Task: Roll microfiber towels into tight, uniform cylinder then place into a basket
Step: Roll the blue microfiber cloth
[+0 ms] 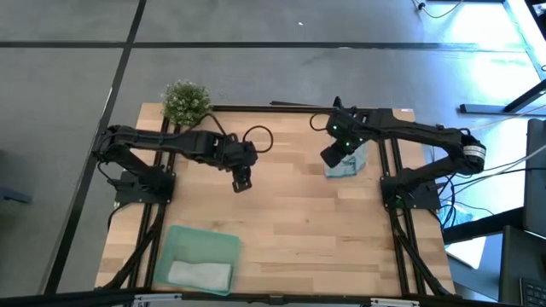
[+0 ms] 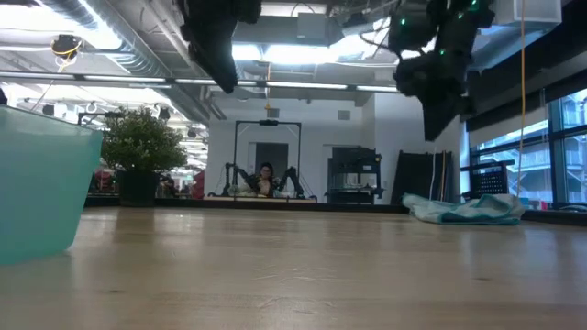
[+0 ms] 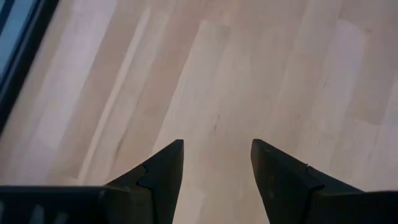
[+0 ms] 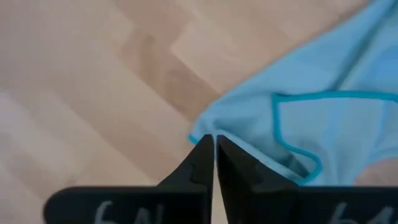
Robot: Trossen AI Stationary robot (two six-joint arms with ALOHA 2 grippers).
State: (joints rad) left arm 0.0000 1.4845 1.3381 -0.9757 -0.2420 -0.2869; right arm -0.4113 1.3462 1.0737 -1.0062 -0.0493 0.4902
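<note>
I note the basket (image 1: pixel 183 241) holding the grey towel (image 1: pixel 200 274); right claw (image 1: pixel 332 156) together at the blue towel (image 1: pixel 350 164) edge, left claw (image 1: pixel 242 182) apart over bare table (image 1: pixel 299 213).

Left arm reaches in from its side of the table, elbow bent, wrist turned down, and the left gripper (image 1: pixel 242 181) hangs over the middle of the tabletop. Its two dark fingers (image 3: pixel 163 180) stand parted with a clear gap, nothing between them. Right arm stretches across from the opposite side, forearm angled inward, and the right gripper (image 1: pixel 332 157) points down near the table's far edge. Its dark fingers (image 4: pixel 200 167) are pressed together, only a thin seam between them.
</note>
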